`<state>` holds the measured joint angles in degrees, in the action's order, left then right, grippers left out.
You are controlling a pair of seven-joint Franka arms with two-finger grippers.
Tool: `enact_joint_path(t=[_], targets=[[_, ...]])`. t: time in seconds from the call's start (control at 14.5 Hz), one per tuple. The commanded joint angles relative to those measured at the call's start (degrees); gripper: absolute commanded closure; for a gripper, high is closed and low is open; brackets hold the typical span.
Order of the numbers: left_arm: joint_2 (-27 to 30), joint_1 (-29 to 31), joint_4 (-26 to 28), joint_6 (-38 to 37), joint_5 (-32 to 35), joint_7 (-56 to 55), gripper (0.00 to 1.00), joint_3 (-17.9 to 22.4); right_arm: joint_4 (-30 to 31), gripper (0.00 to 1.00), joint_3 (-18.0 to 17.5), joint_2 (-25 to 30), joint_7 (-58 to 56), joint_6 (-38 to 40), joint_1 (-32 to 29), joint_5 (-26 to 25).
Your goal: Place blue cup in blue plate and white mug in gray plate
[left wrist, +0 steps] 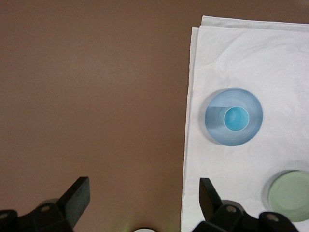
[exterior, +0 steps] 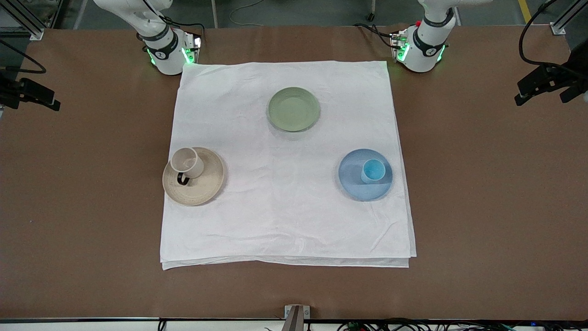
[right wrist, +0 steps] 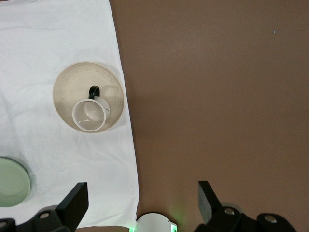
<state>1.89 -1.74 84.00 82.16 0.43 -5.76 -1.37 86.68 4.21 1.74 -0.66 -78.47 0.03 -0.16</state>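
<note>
The blue cup [exterior: 372, 171] stands upright in the blue plate [exterior: 353, 177] on the white cloth, toward the left arm's end; both show in the left wrist view, cup [left wrist: 236, 119] in plate [left wrist: 217, 130]. The white mug [exterior: 187, 162] stands in the gray plate [exterior: 202, 188], its black handle toward the front camera; both show in the right wrist view, mug [right wrist: 90, 115] in plate [right wrist: 67, 89]. My left gripper [left wrist: 144, 198] is open and empty, high over the bare table by its base. My right gripper [right wrist: 142, 200] is open and empty, high over the table by its own base.
A sage-green plate [exterior: 293, 109] sits on the white cloth [exterior: 285, 216], farther from the front camera, between the arm bases. My black grippers hang over both table ends. Brown table [exterior: 496, 207] surrounds the cloth.
</note>
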Motion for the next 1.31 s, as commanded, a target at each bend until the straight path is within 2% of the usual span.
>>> enact_joint_path(t=[0.0,0.28,0.48,1.24], targets=[[1.98,-0.37,2.48,0.02,-0.7,0.84,0.0,0.31,4.9,0.0,-0.87,3.97,-0.74,-2.12,-1.08,0.78],[2.07,-0.54,3.45,0.28,-0.7,0.84,0.0,0.14,10.78,0.0,-0.87,8.19,-2.14,-7.21,-1.17,0.78],[2.59,-0.28,3.97,0.37,-0.7,0.84,0.0,-1.79,10.79,0.0,-0.87,8.28,-2.41,-7.22,-1.17,0.34],[2.51,-0.28,3.36,-0.07,-0.35,0.58,0.0,-1.8,10.52,0.0,-0.87,8.02,-2.41,-6.96,-1.17,0.34]])
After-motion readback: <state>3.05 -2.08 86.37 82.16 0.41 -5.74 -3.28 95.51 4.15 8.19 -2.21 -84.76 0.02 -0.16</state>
